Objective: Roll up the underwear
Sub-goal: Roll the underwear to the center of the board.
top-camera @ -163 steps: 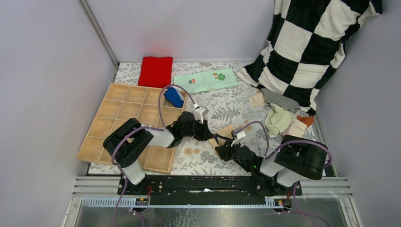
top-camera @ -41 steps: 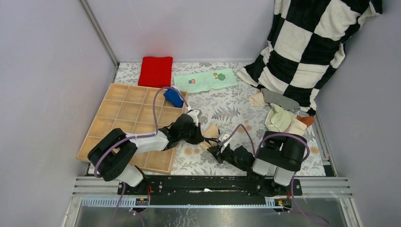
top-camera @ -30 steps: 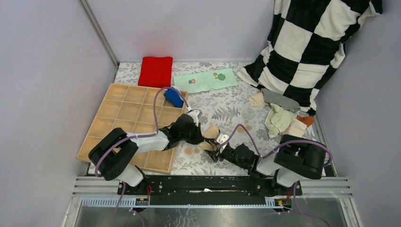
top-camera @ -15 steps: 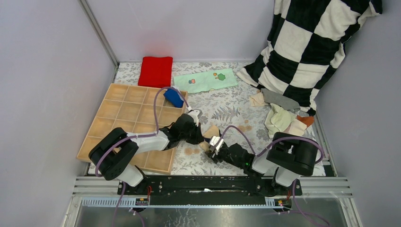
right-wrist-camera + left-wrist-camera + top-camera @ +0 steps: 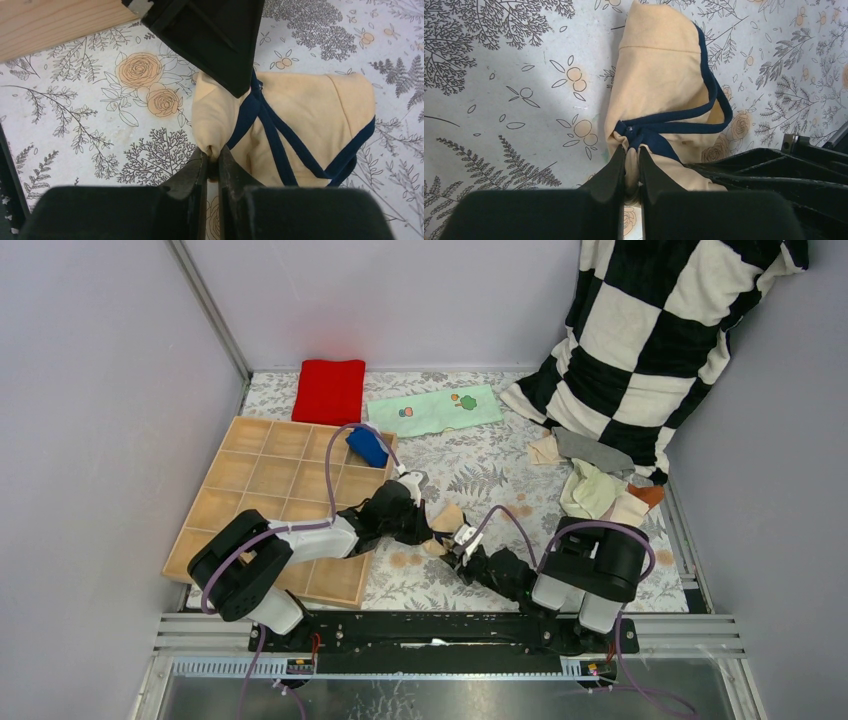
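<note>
while both grippers hold the same piece, the step in hand looks like tightening the roll, and doing it well depends on the two pinches working together. the tan underwear (image 5: 446,519) lies on the flowered cloth (image 5: 480,460) just beside the tray (image 5: 205,502), off its near right corner. it is gathered into a short, loose bundle with the dark trim crossing its top. the left gripper (image 5: 631,156) is clenched on a knot of trim and tan fabric at the end of the bundle nearer the tray. the right gripper (image 5: 213,154) is pinched shut on a small fold of tan fabric on the side away from the tray. the two sets of fingers sit very close together. one gripper should probably act as the anchor while the other turns the fabric over it. if both pull outward, the bundle is likely to open up. the bundle should stay low against the flowered cloth so the soft fabric does not sag out of shape. a loop of trim hangs free on the side of the bundle farthest from the tray and may need tucking in. with the fingers this crowded, small slow moves would lessen the chance of a knock. the blue underwear (image 5: 367,447) sits at the tray's far right corner. a pile of underwear (image 5: 600,495) waits well apart from the tray, beyond the tan piece.
</note>
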Robot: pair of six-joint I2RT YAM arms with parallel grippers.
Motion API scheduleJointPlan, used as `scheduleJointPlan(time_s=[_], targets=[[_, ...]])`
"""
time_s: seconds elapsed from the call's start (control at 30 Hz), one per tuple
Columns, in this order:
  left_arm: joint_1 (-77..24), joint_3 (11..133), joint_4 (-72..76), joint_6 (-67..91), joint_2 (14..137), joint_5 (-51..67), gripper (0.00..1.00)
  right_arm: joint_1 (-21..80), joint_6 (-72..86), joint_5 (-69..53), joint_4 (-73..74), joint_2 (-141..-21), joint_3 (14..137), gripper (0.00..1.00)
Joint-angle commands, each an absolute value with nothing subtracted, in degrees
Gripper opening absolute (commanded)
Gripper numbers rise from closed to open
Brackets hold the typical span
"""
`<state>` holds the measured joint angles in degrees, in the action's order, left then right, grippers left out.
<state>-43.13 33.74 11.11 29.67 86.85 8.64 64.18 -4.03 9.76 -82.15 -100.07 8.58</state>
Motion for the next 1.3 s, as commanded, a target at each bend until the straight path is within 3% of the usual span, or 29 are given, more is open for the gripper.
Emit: scheduleJointPlan(time_s=[0.0,0.07,0.17,0.2,0.8,1.1,1.27], targets=[[-43.56,35.01,11.87,29.83,87.03,8.50,0.12,64.57,2.36,12.08,-92.37,-102.66,7.85,0.08],[-43.57,35.22,11.83,29.84,86.84,8.45,0.14,64.60,3.76,12.06,-93.45,-103.39,7.68,0.12],[-43.57,35.49,11.55,29.80,86.99,8.25,0.13,64.54,3.69,11.35,-95.26,-104.02,7.11,0.45],[-43.58,35.46,11.52,29.83,87.09,8.26,0.13,64.58,3.28,11.13,-95.78,-104.18,6.90,0.49],[-43.58,35.20,11.86,29.95,87.67,8.78,0.10,64.58,0.26,9.76,-92.89,-101.13,9.87,0.49],[-43.55,35.40,11.95,30.01,87.80,8.97,0.10,64.60,0.24,9.83,-91.32,-101.82,9.79,0.31],[-43.54,35.49,11.82,29.97,87.80,8.99,0.10,64.60,1.13,9.88,-91.61,-103.05,9.24,0.40]])
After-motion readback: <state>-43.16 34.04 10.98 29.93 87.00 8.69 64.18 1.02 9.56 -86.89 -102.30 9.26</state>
